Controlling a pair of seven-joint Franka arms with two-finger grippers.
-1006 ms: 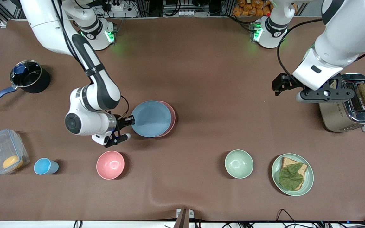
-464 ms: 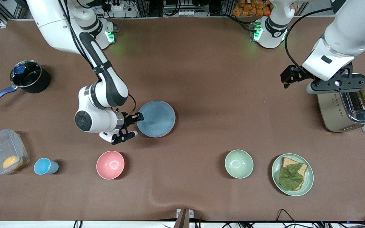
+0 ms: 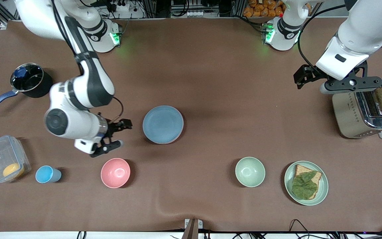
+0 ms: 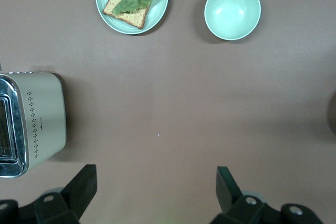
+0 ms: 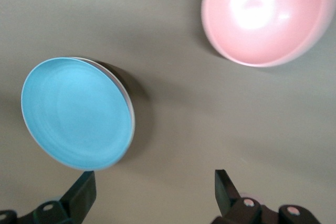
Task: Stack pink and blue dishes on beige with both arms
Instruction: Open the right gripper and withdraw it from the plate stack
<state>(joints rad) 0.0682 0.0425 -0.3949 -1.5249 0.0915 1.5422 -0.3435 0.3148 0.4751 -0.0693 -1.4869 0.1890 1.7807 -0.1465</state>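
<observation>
Blue plate [image 3: 162, 124] sits stacked mid-tabletop; right hand [image 3: 117, 133] hovers beside it, open and empty; left hand [image 4: 156, 192] open over the toaster [image 3: 363, 113].

Blue plate [image 3: 163, 123] tops stack beside open right pincer [image 3: 118, 133].

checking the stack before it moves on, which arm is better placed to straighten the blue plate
Right. The right gripper hangs open beside the blue plate, while the left gripper waits open by the toaster.

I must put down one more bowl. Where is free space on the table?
Free: the middle, between the blue plate and the toaster, farther than the green bowl. Crowded: around the pink bowl, under the right gripper.
</observation>
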